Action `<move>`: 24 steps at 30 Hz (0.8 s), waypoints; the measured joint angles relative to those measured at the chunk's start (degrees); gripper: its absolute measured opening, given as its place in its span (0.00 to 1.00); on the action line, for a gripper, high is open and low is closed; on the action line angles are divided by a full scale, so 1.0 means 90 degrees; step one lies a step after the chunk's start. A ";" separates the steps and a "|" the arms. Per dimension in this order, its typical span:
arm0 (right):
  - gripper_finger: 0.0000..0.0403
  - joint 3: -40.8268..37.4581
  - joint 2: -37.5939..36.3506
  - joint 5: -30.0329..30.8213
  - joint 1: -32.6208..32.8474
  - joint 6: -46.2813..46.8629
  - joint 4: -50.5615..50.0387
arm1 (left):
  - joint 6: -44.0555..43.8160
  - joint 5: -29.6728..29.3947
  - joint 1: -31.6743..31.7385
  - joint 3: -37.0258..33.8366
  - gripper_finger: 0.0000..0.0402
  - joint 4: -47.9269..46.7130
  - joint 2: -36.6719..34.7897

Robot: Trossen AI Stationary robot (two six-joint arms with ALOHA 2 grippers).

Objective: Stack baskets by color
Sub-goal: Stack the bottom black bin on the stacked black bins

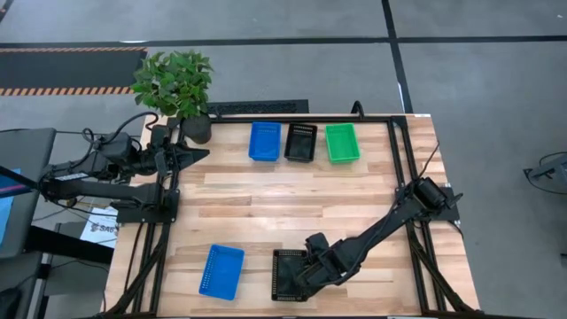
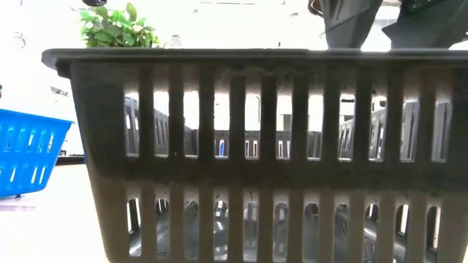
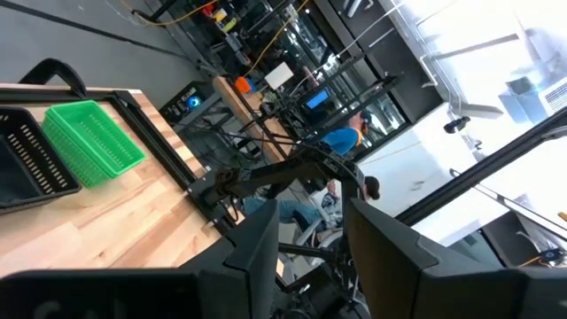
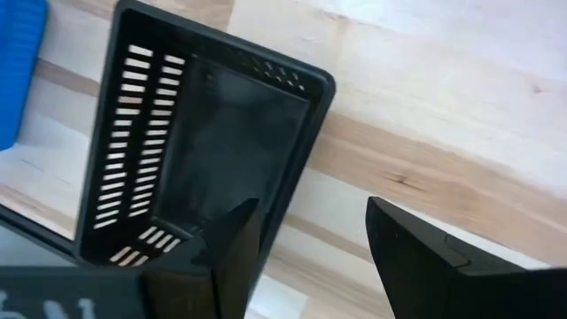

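At the near edge of the table lie a black basket [image 1: 288, 276] and, to its left, a blue basket [image 1: 221, 271]. A blue basket [image 1: 264, 141], a black basket [image 1: 300, 142] and a green basket [image 1: 342, 143] stand in a row at the far side. My right gripper [image 4: 312, 209] hangs open over the near black basket [image 4: 204, 151], pointing steeply down. One finger is above the basket's inside, the other above the table beyond its right long wall [image 4: 301, 151]. My left gripper [image 3: 310, 213] waits open and level at the far left [image 1: 199, 154].
A potted green plant [image 1: 174, 84] stands at the table's far left corner, next to the left arm. Bare wood [image 1: 266, 208] lies between the far row and the near baskets. In the low view the near black basket [image 2: 256, 146] fills the picture.
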 joint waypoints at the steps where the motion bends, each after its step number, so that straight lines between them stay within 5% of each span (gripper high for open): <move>1: 0.56 0.0000 0.0000 -0.0015 -0.0004 -0.0028 -0.0013 | 0.0000 0.0001 0.0000 0.0000 0.30 0.0000 0.0000; 24: 0.54 -0.0015 0.0517 -0.0359 -0.0169 -0.0683 0.0642 | 0.0250 -0.0013 0.0000 0.0000 0.30 0.0034 -0.0002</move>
